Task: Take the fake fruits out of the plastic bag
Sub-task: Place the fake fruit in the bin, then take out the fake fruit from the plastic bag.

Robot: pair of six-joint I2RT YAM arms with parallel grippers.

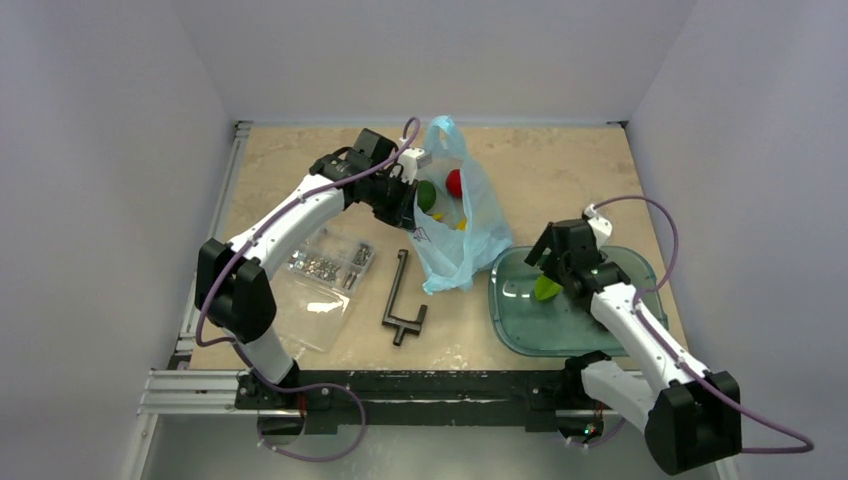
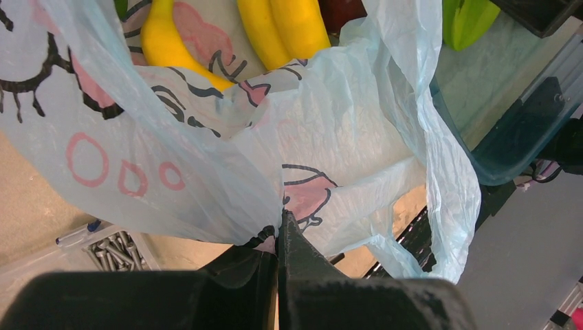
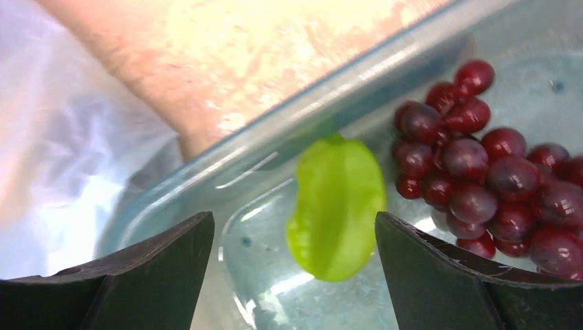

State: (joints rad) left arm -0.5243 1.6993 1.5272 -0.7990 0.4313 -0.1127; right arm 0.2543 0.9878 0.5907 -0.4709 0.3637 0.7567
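The light-blue plastic bag (image 1: 463, 225) lies mid-table with a red apple (image 1: 454, 182), a green fruit (image 1: 427, 195) and yellow bananas (image 2: 289, 27) showing inside. My left gripper (image 1: 408, 203) is shut on the bag's left edge (image 2: 227, 185), its jaws pinched together on the film. My right gripper (image 1: 545, 272) is open over the tray (image 1: 515, 335). A green fruit piece (image 3: 338, 210) lies in the tray between its fingers (image 3: 440, 271), apart from both. A dark red grape bunch (image 3: 485, 161) lies beside it.
A clear flat box of metal screws (image 1: 322, 272) lies left of the plastic bag. A black T-shaped tool (image 1: 400, 300) lies between them. The teal tray sits at the front right, near the table's edge.
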